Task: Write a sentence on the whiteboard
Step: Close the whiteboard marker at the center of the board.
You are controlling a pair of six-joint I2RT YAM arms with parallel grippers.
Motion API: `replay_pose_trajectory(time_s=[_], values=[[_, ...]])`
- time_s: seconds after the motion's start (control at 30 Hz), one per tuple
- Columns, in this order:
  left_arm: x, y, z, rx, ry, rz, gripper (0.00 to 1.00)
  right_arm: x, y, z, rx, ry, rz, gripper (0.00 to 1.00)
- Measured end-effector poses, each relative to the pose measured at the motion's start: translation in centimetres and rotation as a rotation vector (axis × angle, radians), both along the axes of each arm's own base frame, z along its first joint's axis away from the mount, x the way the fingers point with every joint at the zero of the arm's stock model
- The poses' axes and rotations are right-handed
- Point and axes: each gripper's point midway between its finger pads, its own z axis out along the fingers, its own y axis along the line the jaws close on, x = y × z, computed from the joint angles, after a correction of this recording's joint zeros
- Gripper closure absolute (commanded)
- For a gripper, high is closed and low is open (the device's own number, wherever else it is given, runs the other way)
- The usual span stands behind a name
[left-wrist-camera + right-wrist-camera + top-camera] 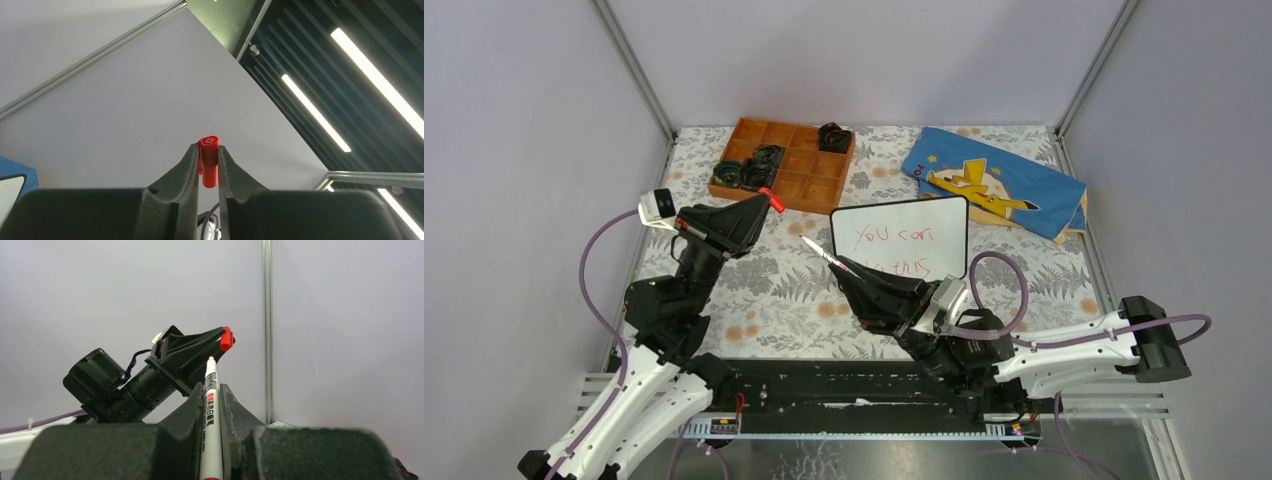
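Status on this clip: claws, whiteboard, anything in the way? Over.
Left claw shut on red cap. Right claw shut on uncapped marker, tip toward cap. Whiteboard standing, red writing on it, second line partly hidden by right claw.

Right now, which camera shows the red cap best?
Left wrist: the red cap sits close and centred, clamped in the left pincer. Top external shows it only as a small red dot; right wrist shows it farther off, beyond the marker.

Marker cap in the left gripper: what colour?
The cap is red; left wrist view shows it best.
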Motion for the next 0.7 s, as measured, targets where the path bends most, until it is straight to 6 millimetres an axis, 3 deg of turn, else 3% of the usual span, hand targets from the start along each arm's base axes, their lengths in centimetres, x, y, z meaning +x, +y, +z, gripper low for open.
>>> replay_pose_trajectory(time_s=[0.7], values=[[-1.1,-0.2,0.1,0.001,-0.035,-0.036,1.00,1.1,1.2,-0.2,-0.008,0.053,0.002,1.00]])
